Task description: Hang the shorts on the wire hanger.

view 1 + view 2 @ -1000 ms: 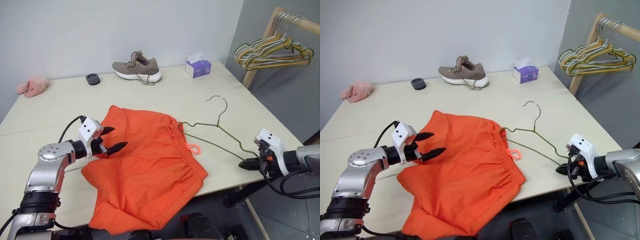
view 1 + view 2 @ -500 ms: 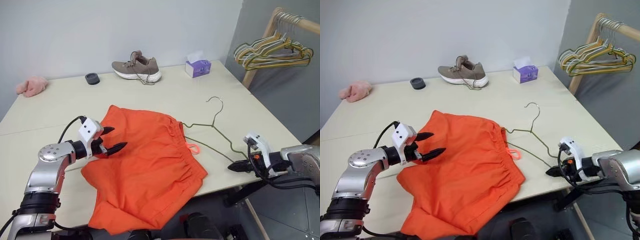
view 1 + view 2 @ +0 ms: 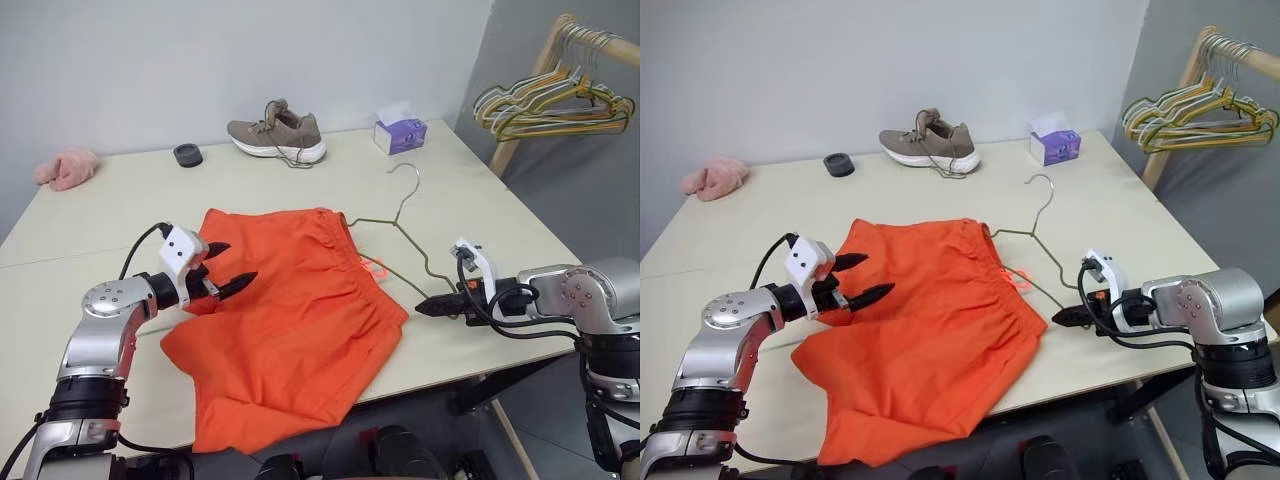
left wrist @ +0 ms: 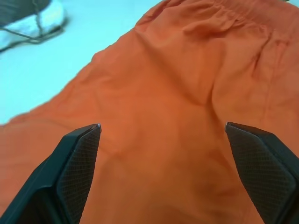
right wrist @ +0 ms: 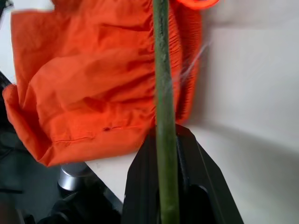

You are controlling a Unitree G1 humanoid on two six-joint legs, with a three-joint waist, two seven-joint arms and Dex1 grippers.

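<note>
Pale beige table [image 3: 330,190] filled most of the head view, set against a plain grey wall. Along its far edge sat a brown shoe [image 3: 277,130], a purple tissue box [image 3: 400,133], a small black disc [image 3: 187,155] and a pink fluffy cloth [image 3: 65,168]. At the upper right, a bunch of coloured hangers [image 3: 550,105] hung from a wooden rail.

The shorts [image 3: 285,320], bright orange, lay spread across the lower centre of the frame, their lower edge spilling over the near table edge and the waistband toward the right. The wire hanger [image 3: 400,235] lay at centre right with its hook pointing to the back of the table and its near arm running along the waistband.

The right gripper [image 3: 432,306], fingers pinched together on the hanger's lower corner, had slid inward from the right edge of the frame over the last second, taking the hanger with it toward the shorts. The hook now sat further left than before, and the wire's left end was inside the waistband.

The left gripper [image 3: 228,268], at centre left, stayed poised over the left side of the shorts with its fingers spread wide, touching nothing that could be made out.

Judging by this, the hanger was being fed into the waist opening; the shorts were not yet fully on it, and the left gripper probably still had to lift the fabric.
</note>
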